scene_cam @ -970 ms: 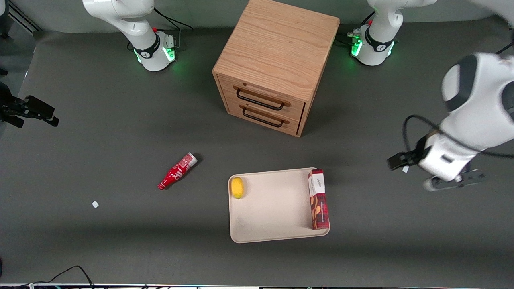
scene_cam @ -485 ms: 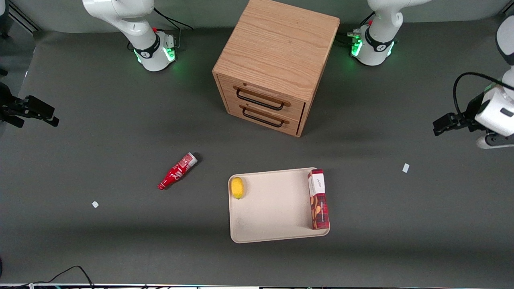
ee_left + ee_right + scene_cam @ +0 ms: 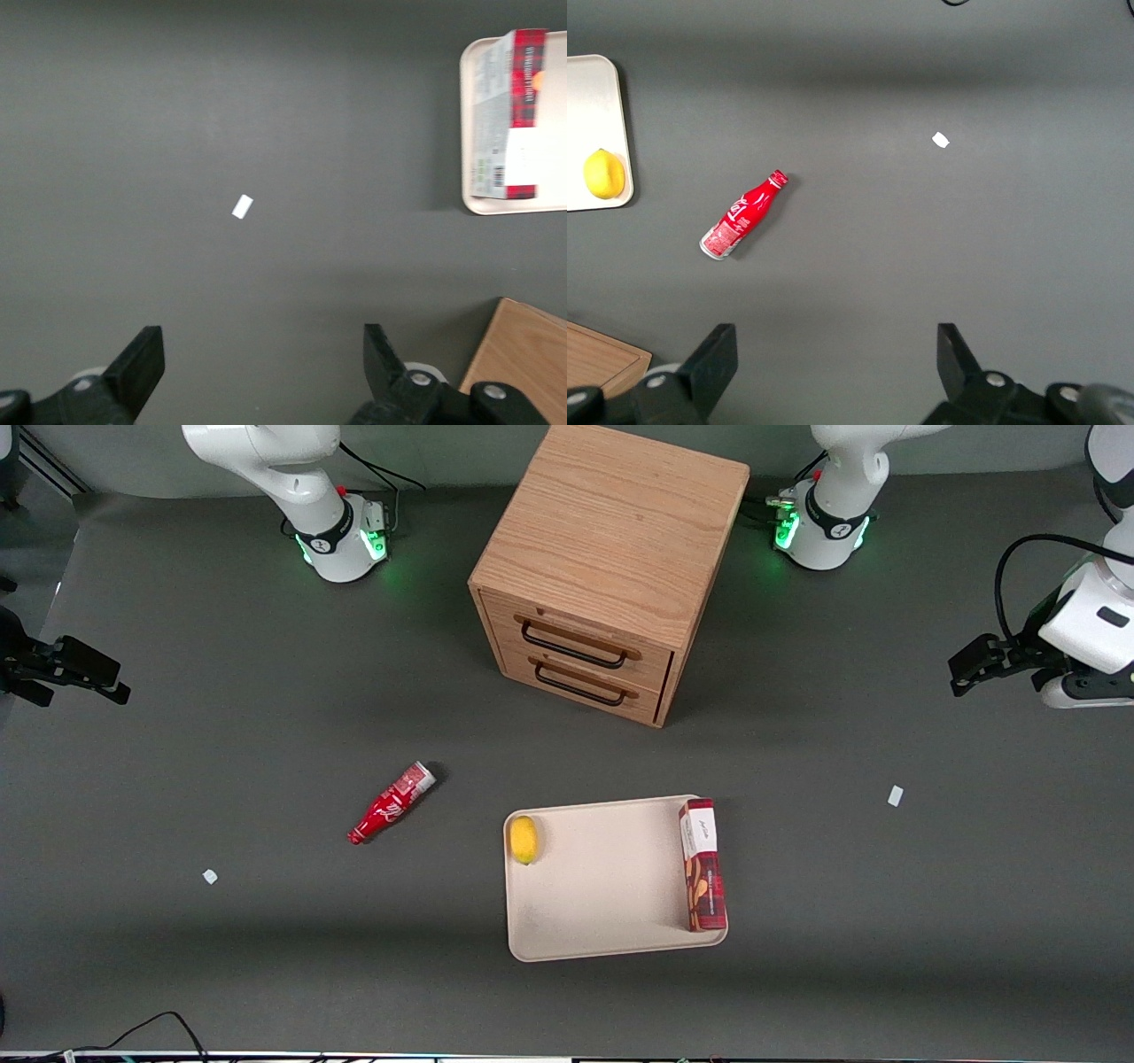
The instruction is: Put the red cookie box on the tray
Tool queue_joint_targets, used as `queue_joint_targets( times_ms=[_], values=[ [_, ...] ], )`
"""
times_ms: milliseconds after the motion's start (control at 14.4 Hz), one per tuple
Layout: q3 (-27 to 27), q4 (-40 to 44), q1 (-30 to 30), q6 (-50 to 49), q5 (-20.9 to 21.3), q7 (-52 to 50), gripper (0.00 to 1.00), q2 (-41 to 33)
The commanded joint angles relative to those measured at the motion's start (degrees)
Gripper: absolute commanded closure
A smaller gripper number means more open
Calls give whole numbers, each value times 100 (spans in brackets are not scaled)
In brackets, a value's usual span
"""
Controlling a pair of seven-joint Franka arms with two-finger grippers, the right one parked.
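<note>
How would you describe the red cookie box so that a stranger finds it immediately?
Start at the wooden drawer cabinet; in front of its drawers lies a beige tray. The red cookie box lies flat along the tray edge toward the working arm, whose open gripper hovers far aside. Unlike the lemon and the red bottle, it is a slim carton with a white end.

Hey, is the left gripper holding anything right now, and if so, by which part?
Nothing is held. The left gripper is open and empty, up over bare table toward the working arm's end. The red cookie box lies on the tray.
</note>
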Motion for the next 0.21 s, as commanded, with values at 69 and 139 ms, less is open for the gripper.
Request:
queue_joint_targets(
  times_ms=[69, 139],
  values=[
    [-43, -72, 102, -112, -224, 227, 0, -161],
    [-43, -72, 93, -121, -224, 235, 0, -152]
  ],
)
